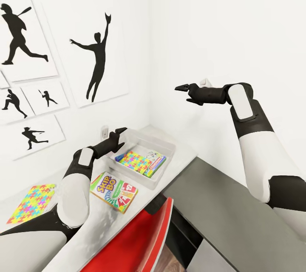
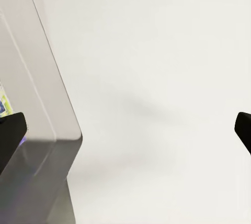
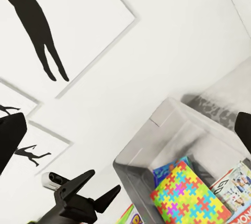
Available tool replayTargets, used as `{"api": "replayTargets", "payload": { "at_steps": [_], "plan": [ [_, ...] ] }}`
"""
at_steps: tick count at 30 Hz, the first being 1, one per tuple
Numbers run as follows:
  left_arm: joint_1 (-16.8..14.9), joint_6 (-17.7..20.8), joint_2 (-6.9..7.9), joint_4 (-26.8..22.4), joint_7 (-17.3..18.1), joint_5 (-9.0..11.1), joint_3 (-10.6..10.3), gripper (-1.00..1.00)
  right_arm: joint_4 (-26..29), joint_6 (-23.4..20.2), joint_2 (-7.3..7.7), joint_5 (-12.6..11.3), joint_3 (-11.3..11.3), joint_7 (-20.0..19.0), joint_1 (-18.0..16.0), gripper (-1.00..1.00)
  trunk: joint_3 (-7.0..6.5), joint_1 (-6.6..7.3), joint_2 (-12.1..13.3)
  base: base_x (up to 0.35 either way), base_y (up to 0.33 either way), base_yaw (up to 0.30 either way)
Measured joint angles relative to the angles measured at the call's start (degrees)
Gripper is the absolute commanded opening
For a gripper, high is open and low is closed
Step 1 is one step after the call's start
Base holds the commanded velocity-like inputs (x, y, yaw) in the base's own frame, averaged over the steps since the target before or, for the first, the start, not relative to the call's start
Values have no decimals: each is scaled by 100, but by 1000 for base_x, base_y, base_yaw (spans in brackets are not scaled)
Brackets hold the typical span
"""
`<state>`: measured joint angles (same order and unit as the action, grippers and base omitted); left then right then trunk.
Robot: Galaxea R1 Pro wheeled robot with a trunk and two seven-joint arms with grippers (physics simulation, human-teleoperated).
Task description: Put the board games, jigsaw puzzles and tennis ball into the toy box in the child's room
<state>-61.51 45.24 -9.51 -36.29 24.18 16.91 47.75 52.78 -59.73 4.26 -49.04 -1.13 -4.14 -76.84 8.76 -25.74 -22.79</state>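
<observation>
The toy box (image 1: pixel 163 144), a shallow light-grey tray, is sitting on the white table (image 1: pixel 178 164) in the corner where the two walls are meeting. Inside it a jigsaw puzzle (image 1: pixel 137 160) is lying flat, overlapping a blue board game (image 1: pixel 120 157) at one end and lying beside a white-and-green board game (image 1: pixel 154 162) at the other. Just outside the tray, toward the robot, the Skip-Bo box (image 1: pixel 114 191) is resting on the table top, and a second jigsaw puzzle (image 1: pixel 31 203) is lying well apart from it, farther along the table by the wall.

The left gripper (image 1: pixel 120 133) is hovering just above the near-left rim of the tray, its arm bending up from the lower left, its fingers spread apart and holding nothing. The right gripper (image 1: pixel 185 91) is hanging high over the table, well above the tray, its forearm stretching level toward the corner; its fingers are also parted and empty.

The right wrist view is looking down on the tray (image 3: pixel 157 145) and showing the puzzle (image 3: pixel 191 195) on top of the blue box (image 3: pixel 163 171), with the left gripper (image 3: pixel 94 187) open beside the rim and the black silhouette pictures (image 3: pixel 39 30) on the wall behind. The left wrist view is giving a close look at the tray's grey wall (image 2: pixel 36 103) against the white wall.

A red chair back (image 1: pixel 136 238) is standing at the table's near edge.
</observation>
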Motion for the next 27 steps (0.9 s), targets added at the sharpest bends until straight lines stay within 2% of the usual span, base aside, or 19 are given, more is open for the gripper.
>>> {"api": "replayTargets", "payload": {
  "at_steps": [14, 19, 27],
  "plan": [
    [0, 0, 0, 3, 0, -10, -8, 100, -37, 2, 0, 1, 0, 0, 1, 100, 0, 0, 0, 27, 257, 0],
    [9, 1, -3, 2, 1, -2, -9, 100, -112, 8, -5, 17, -2, 0, -1, 100, -11, -3, 1, -214, 139, 109],
    [68, -12, -6, 1, 8, -7, -10, 100, -122, 6, -2, 17, 1, 0, -1, 100, -58, -1, 0, -245, 13, 207]
  ]
}}
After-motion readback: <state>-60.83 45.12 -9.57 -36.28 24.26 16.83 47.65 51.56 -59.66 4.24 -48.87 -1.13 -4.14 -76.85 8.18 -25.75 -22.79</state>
